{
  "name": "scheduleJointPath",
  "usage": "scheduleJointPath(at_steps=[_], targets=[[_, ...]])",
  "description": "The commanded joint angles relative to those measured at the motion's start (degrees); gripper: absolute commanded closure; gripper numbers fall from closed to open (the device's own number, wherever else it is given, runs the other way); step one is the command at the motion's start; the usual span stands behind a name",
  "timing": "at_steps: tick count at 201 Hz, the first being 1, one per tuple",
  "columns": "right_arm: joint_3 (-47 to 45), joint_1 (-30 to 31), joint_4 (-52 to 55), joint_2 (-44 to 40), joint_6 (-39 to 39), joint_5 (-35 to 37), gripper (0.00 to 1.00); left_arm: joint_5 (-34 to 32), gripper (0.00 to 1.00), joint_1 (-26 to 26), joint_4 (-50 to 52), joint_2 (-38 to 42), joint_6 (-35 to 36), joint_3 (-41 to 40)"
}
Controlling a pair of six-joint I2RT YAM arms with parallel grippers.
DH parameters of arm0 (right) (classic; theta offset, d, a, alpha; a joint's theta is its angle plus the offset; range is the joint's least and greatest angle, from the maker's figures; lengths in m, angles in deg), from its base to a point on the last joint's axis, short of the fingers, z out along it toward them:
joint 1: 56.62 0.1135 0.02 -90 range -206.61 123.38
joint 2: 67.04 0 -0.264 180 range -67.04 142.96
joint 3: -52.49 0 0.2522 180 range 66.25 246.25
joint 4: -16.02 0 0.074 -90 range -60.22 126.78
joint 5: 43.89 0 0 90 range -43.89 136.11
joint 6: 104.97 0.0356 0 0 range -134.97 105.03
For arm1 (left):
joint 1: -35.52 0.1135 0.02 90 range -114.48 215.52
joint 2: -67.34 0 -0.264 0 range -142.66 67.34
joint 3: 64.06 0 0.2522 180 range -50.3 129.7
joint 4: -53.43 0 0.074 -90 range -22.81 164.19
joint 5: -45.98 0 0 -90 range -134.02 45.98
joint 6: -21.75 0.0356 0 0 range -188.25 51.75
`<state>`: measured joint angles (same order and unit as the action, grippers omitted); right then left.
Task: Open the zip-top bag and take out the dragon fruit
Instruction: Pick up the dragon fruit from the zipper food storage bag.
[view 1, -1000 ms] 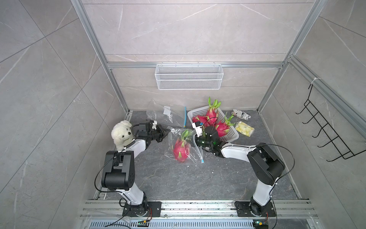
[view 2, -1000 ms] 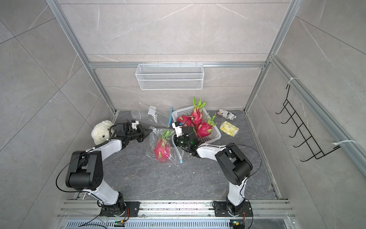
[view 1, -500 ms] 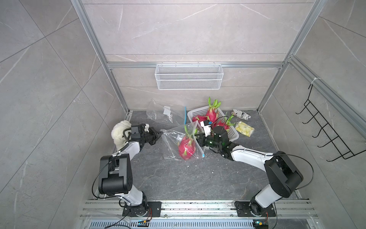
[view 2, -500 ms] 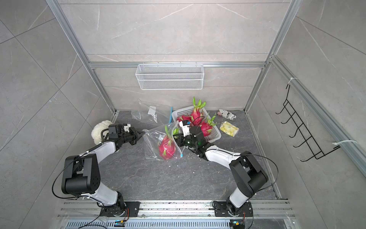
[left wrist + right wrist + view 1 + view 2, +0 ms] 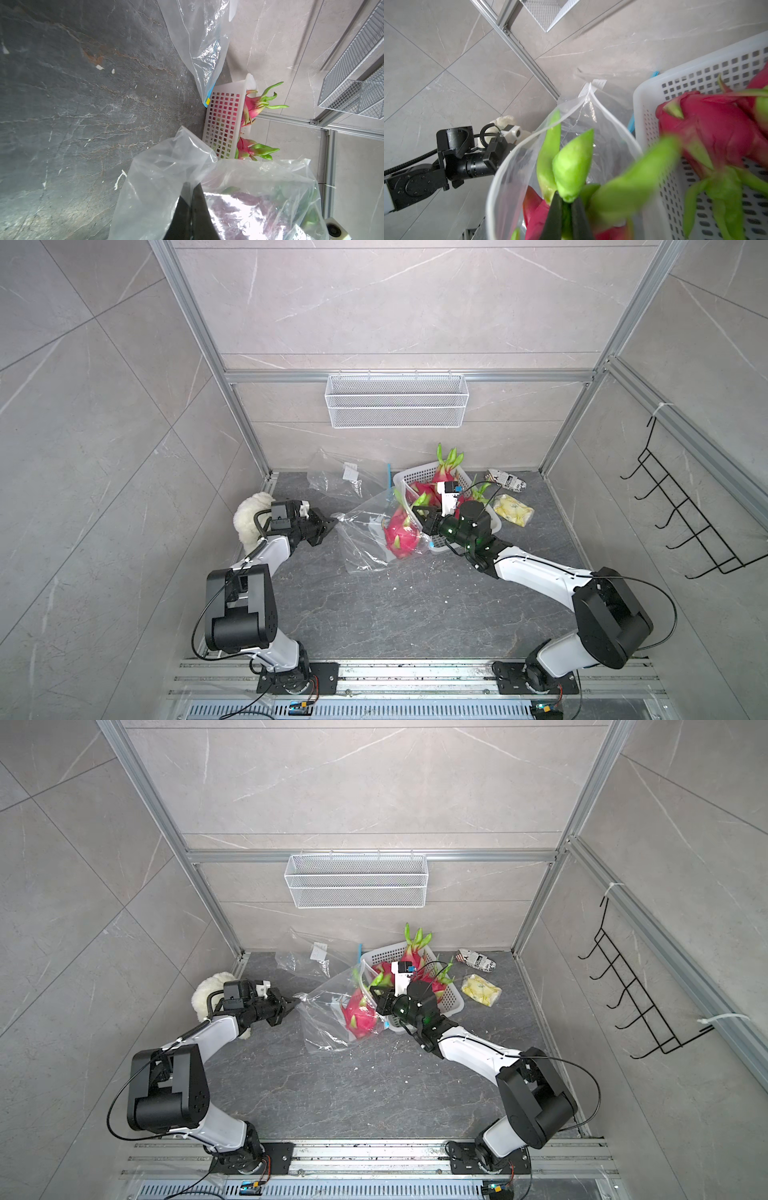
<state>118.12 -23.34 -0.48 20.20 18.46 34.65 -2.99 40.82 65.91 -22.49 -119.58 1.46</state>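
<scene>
Item: dragon fruit (image 5: 400, 536), oval, magenta, waxy-scaled, lodged inside the zip-top bag (image 5: 360, 545) of clear crinkled film, mouth open. Its long axis runs from the bag's closed end to the mouth, green spikes (image 5: 571, 162) outermost. My right gripper (image 5: 566, 209), the nearer, is clamped on those spikes. My left gripper (image 5: 330, 524) pinches film at the opposite corner. I judge the pull should follow that axis, toward the white perforated basket (image 5: 494, 523) just beside.
</scene>
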Motion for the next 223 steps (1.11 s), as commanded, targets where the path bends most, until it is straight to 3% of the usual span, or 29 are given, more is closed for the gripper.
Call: scheduleJointPath(at_steps=[1, 109, 176, 223], targets=[[3.66, -0.31, -3.35, -3.21, -0.31, 3.64, 1.0, 0.29, 1.0, 0.4, 0.55, 0.79, 1.7, 1.78], [9.93, -1.54, 5.54, -8.62, -9.32, 8.66, 1.0, -0.69, 1.0, 0.41, 3.23, 1.36, 3.76, 2.7], [15.57, -3.02, 13.75, -9.77, -15.35, 11.79, 1.0, -2.46, 1.0, 0.68, 9.9, 1.72, 9.0, 5.72], [18.17, -5.03, 14.62, -10.44, -14.91, 15.5, 1.0, -5.0, 1.0, 0.76, 13.89, 1.6, 12.62, 6.73]])
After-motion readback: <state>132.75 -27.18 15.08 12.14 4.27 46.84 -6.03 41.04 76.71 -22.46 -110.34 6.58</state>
